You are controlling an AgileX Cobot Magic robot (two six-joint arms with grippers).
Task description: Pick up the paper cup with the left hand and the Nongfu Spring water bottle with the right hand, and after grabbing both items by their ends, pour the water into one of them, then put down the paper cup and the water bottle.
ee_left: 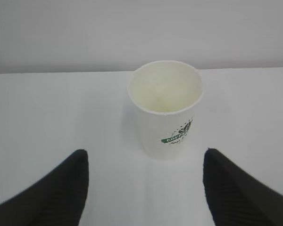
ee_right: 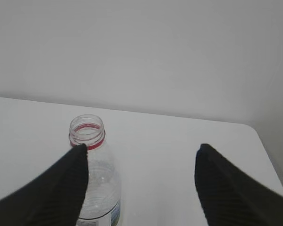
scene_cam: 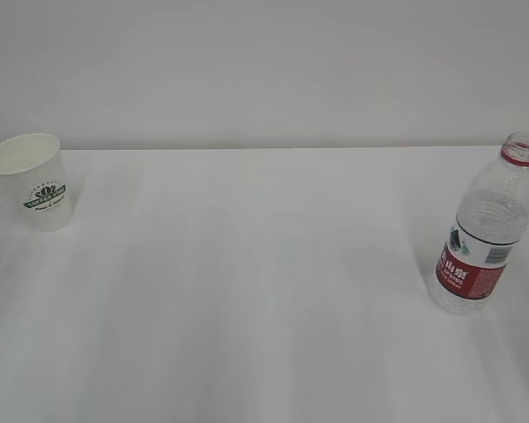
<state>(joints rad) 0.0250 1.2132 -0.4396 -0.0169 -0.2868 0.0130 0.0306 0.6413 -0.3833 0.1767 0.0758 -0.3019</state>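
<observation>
Now both fingers spread wide, gripping nothing: left [ee_left: 145,188], right [ee_right: 140,186].

White matt paper cup [scene_cam: 33,181] at far left, cream smooth inside, green printed logo. Clear glossy ribbed plastic water bottle [scene_cam: 485,231] at right, red plastic neck ring, shiny red-and-white label. Smooth matt white table [scene_cam: 247,300].
</observation>
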